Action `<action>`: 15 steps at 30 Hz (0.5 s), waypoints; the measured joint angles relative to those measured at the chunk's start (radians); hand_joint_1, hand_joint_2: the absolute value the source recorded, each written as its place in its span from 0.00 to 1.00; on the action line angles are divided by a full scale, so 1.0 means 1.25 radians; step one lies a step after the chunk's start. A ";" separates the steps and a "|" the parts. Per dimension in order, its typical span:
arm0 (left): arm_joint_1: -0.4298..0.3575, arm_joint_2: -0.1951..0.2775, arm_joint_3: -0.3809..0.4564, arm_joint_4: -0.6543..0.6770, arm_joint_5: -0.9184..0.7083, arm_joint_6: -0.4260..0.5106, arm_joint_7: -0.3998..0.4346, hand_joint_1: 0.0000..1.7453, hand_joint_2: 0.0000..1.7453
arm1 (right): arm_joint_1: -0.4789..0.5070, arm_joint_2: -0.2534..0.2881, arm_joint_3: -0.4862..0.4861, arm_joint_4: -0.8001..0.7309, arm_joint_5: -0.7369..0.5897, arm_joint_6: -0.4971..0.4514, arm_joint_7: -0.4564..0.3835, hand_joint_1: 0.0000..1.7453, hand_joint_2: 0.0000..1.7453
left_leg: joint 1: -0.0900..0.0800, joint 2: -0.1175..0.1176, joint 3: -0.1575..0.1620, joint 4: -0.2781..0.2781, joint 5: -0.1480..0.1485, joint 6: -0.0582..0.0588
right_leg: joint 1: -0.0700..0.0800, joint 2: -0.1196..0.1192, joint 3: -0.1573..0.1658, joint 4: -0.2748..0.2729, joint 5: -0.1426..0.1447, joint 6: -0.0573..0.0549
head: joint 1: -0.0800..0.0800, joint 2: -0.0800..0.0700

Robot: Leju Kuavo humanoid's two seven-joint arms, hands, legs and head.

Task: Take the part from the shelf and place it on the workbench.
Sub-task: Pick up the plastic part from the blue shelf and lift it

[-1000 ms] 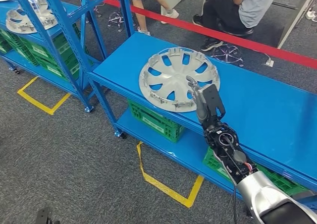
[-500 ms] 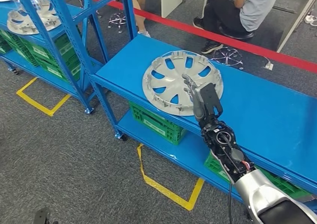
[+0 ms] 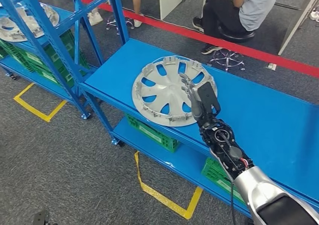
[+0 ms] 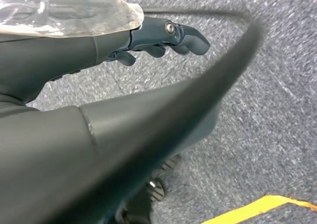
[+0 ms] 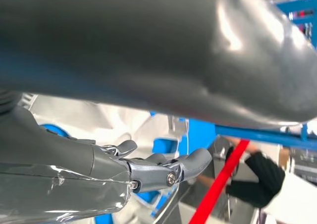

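One silver hubcap (image 3: 173, 91) flat at frame centre, under right hand (image 3: 198, 96); fingers spread, holding nothing.

Green slatted plastic crates (image 3: 152, 130) sit on the lower blue shelf board, with more green crates (image 3: 56, 60) under the rack to the left. Yellow floor tape outline (image 3: 165, 197) lies on grey carpet (image 3: 75, 170). A red tape line (image 3: 211, 36) crosses behind. A person in grey shirt and black trousers (image 3: 240, 11) sits beyond it; another person's legs in white shoes (image 3: 94, 16) stand nearby.
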 joint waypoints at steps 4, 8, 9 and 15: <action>0.003 0.001 0.000 0.000 0.002 0.002 -0.004 0.00 0.00 | 0.000 0.002 0.002 0.004 0.000 0.001 -0.001 0.00 0.00 | -0.003 0.002 0.010 -0.143 0.135 0.011 | 0.003 -0.001 0.037 -0.001 -0.031 0.004 | -0.009 0.000; 0.000 0.002 0.000 0.000 0.001 0.002 -0.006 0.00 0.00 | -0.006 0.003 0.002 0.006 0.000 0.002 -0.002 0.00 0.00 | -0.013 0.003 0.046 -0.230 0.150 0.024 | 0.006 0.000 0.044 -0.009 -0.053 0.021 | -0.013 0.000; -0.001 0.002 0.000 0.000 0.001 0.002 -0.006 0.00 0.00 | -0.006 0.004 0.002 0.006 0.000 0.002 -0.002 0.00 0.00 | -0.012 0.003 0.048 -0.231 0.146 0.027 | 0.005 -0.001 0.048 -0.011 -0.057 0.025 | -0.010 0.000; 0.001 0.001 0.000 0.000 0.001 0.002 -0.006 0.00 0.00 | 0.000 0.004 0.002 0.009 0.012 -0.002 0.006 0.00 0.50 | -0.013 0.002 0.078 -0.237 0.123 0.051 | 0.003 -0.002 -0.083 0.236 -0.155 0.039 | 0.013 0.000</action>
